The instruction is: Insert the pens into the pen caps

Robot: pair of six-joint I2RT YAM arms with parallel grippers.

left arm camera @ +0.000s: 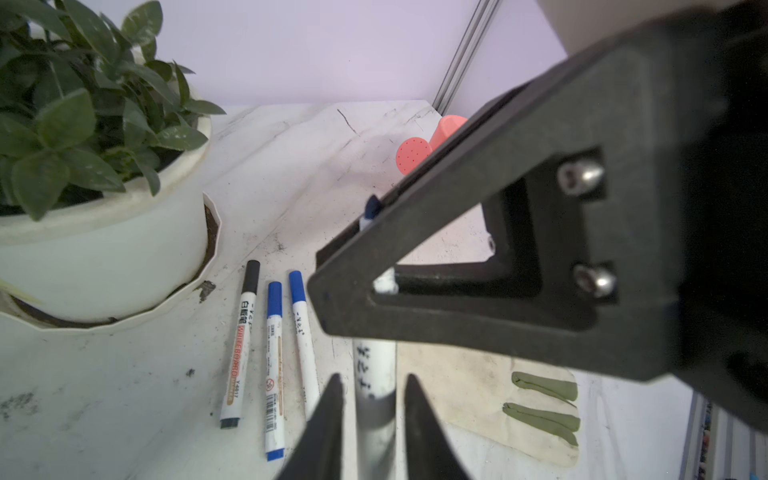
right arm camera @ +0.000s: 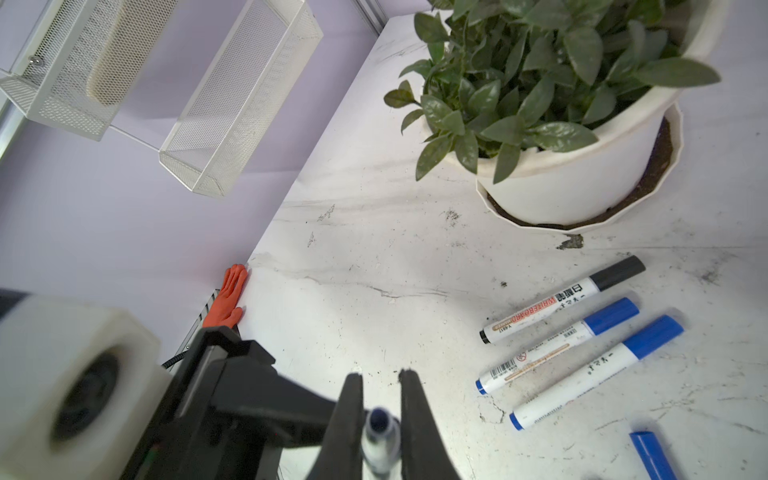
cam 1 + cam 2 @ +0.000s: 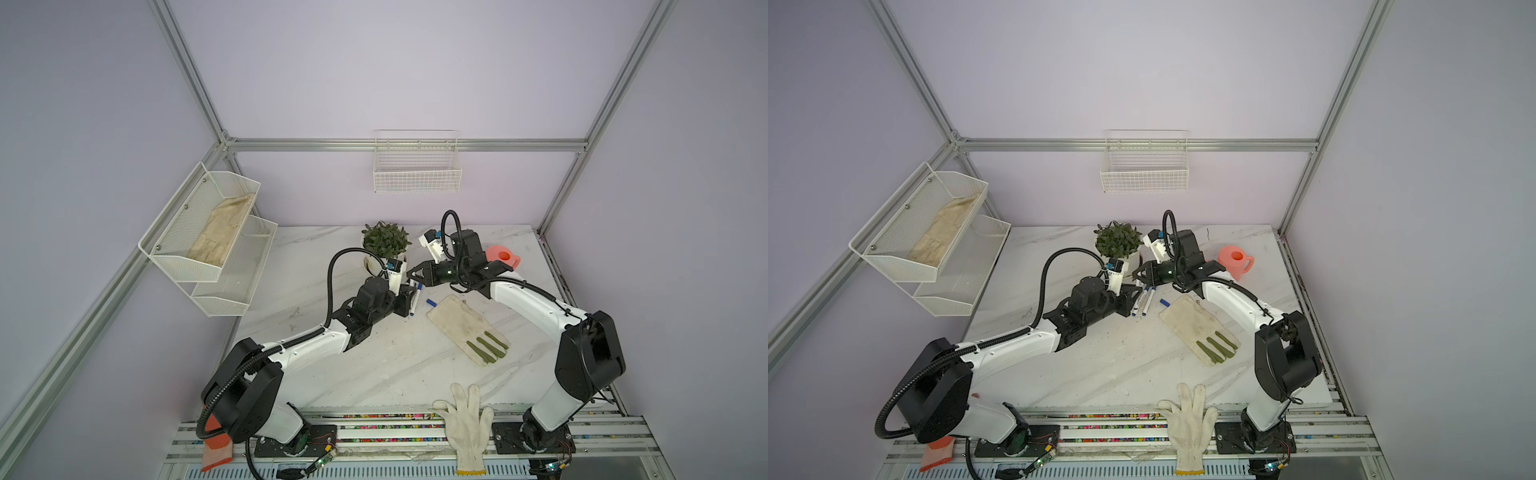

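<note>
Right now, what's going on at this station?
Looks like a pen handover. The uncapped white marker pen with the blue tip sits between both grippers: the right gripper looks closed near its tip, while the left gripper flanks the barrel with slim gaps showing. Three capped white marker pens lie beside the white plant pot. One loose short blue plastic cap lies on the marble table, not yet fitted.

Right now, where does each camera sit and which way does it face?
Top views: high above arm bases, looking down on table; left arm, right arm whole.
Left wrist: behind left gripper, facing uncapped pen and right gripper.
Right wrist: behind right gripper, facing pen tip and left gripper.
Shared: both wrist views show three capped pens by plant pot.
</note>
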